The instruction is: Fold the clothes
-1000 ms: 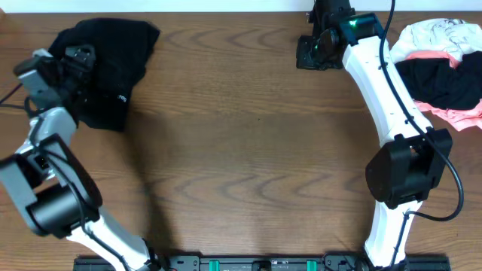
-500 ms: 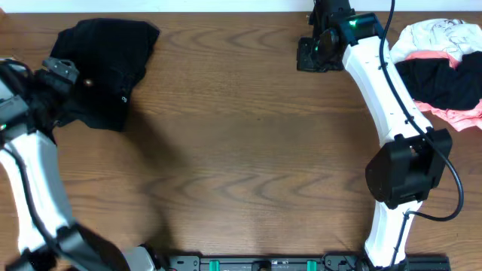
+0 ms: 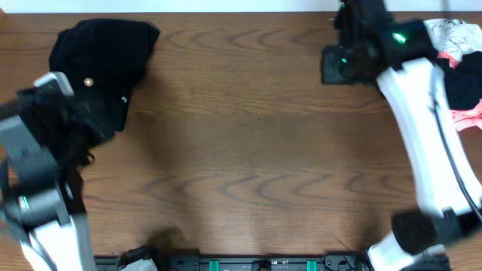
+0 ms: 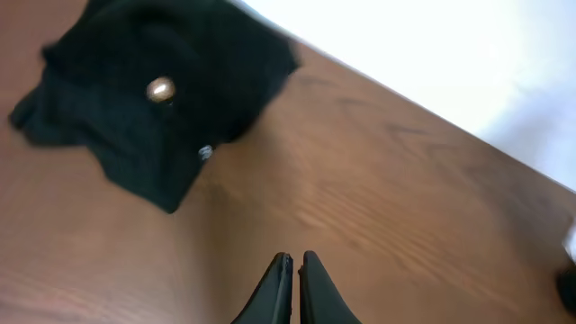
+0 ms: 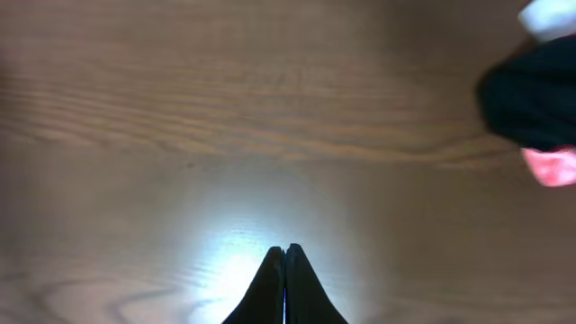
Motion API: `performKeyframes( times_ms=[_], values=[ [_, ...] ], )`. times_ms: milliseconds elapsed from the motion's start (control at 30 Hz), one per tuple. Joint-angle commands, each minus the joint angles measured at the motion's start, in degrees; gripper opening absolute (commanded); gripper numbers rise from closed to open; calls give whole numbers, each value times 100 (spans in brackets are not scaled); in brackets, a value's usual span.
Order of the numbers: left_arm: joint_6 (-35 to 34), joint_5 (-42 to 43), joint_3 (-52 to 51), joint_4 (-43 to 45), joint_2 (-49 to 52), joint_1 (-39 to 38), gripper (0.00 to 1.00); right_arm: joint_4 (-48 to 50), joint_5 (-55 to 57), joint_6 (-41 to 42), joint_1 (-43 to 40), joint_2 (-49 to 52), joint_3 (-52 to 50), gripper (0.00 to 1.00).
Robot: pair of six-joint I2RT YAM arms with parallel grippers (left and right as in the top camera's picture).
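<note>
Two end effectors hang over our brown wood-grain bench (image 3: 248,150), and neither holds any cloth. Our left end effector (image 4: 294,258) has its two dark fingers pressed almost together, only a hairline slit between the tips, with nothing in them. From it, the crumpled black fabric garment (image 4: 153,99) lies ahead and to the left, apart from the fingertips, spread on the bench; a small round brass-coloured button (image 4: 161,89) shows on its upper face. Our right end effector (image 5: 284,247) has its fingers closed tip to tip, likewise with nothing between them, above bare wood. Ahead and far to its right we see the edge of the loose pile of white, black and pink clothes (image 3: 465,86), well apart from the fingers; in the right wrist view only a black fold, a pink scrap and a small white corner of it show. Both arms look blurred in the overhead view.
</note>
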Motion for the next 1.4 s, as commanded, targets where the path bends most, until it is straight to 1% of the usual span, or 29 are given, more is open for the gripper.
performKeyframes(
  times_ms=[0,67,167,300,367,400,433,467,500,533,567,633,1000,1300,1367],
  values=[
    [330,4,-525,-85,-957,-413,6,24,422,-90,286,-863,-787,2],
    [326,7,-979,-59,-1576,-605,6,297,564,0,409,-1482,-1541,1],
    [326,7,-1631,-61,-2393,-822,6,1091,592,107,599,-2769,-3136,2],
    [326,9,-2267,-42,-3034,-984,6,1886,527,199,774,-4317,-4767,1],
    [275,9,-2494,31,-3161,-1032,6,2144,518,225,809,-4975,-5311,1],
    [203,9,-2573,96,-3167,-1038,6,2229,511,247,811,-5257,-5497,5],
    [85,7,-2629,160,-3156,-1038,9,2291,507,262,811,-5539,-5657,22],
    [-42,7,-2675,225,-3130,-1038,34,2317,507,262,811,-5751,-5759,51],
    [-186,7,-2695,245,-3104,-1038,72,2315,507,262,811,-5960,-5851,92],
    [-387,9,-2704,238,-3064,-1038,98,2299,472,262,811,-6137,-5928,99],
    [-623,9,-2704,203,-3023,-1038,98,2229,422,258,811,-6282,-5982,99],
    [-774,4,-2704,170,-2955,-1038,98,2031,385,295,811,-6463,-6017,99],
    [-774,4,-2704,168,-2883,-1060,98,1425,273,345,811,-6537,-6022,99],
    [-774,4,-2704,168,-2903,-1073,98,1340,273,345,811,-6537,-6022,99],
    [-470,-323,-2708,-7,-3077,-1113,98,1340,273,345,811,-6537,-6022,99]
  ],
)
